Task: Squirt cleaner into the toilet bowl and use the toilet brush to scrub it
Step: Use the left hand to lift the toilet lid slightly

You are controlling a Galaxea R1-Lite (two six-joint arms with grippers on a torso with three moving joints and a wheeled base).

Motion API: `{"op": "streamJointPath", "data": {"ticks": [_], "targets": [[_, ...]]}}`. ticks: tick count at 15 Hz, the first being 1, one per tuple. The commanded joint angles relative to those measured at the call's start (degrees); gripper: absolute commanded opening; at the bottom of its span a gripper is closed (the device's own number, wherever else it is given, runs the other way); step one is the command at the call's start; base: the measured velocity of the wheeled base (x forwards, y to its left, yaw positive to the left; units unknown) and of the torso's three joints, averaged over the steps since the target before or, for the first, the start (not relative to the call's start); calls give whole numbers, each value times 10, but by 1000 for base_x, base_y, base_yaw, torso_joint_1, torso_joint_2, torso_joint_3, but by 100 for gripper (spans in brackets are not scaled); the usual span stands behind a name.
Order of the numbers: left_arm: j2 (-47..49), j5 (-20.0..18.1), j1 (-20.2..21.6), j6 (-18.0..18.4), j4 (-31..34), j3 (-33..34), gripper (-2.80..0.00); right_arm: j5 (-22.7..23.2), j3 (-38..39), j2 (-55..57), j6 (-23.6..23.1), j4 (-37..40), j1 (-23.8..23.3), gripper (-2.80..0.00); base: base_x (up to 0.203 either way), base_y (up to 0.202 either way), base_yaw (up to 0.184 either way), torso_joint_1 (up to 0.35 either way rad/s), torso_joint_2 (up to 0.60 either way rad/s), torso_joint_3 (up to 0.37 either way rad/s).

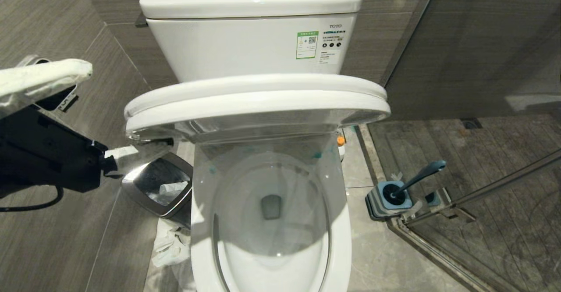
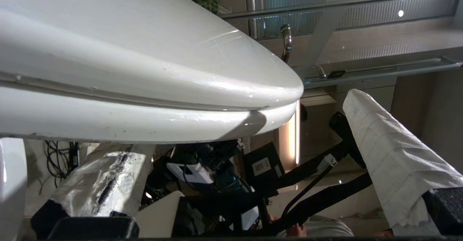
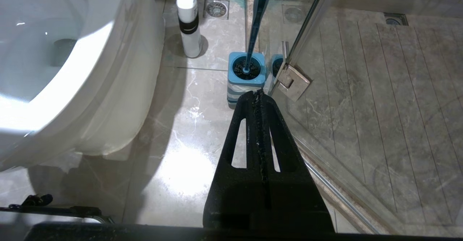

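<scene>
- The toilet brush [image 1: 418, 179] stood head-down in its holder [image 1: 385, 202] on the floor right of the toilet bowl [image 1: 271, 222], handle leaning up and right.
- The left gripper [image 2: 231, 176] gaped wide beside the half-raised seat [image 1: 256, 103].
- The right gripper [image 3: 258, 96] hung pressed together above the floor near the holder.

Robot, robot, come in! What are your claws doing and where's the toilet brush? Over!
Left claw open beside the raised seat and lid, empty. Right claw shut, empty, parked low. Toilet brush in its holder. Toilet bowl uncovered.
</scene>
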Motion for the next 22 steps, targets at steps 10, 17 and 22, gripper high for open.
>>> {"op": "streamJointPath", "data": {"ticks": [10, 17, 22], "targets": [[55, 13, 12, -2, -5, -117, 0, 0, 0, 1, 0, 0, 0, -280, 0, 0, 0, 0, 0, 0], [117, 36, 26, 20, -7, -207, 0, 0, 0, 1, 0, 0, 0, -280, 0, 0, 0, 0, 0, 0], [163, 39, 28, 47, -6, -266, 0, 0, 0, 1, 0, 0, 0, -280, 0, 0, 0, 0, 0, 0]]}}
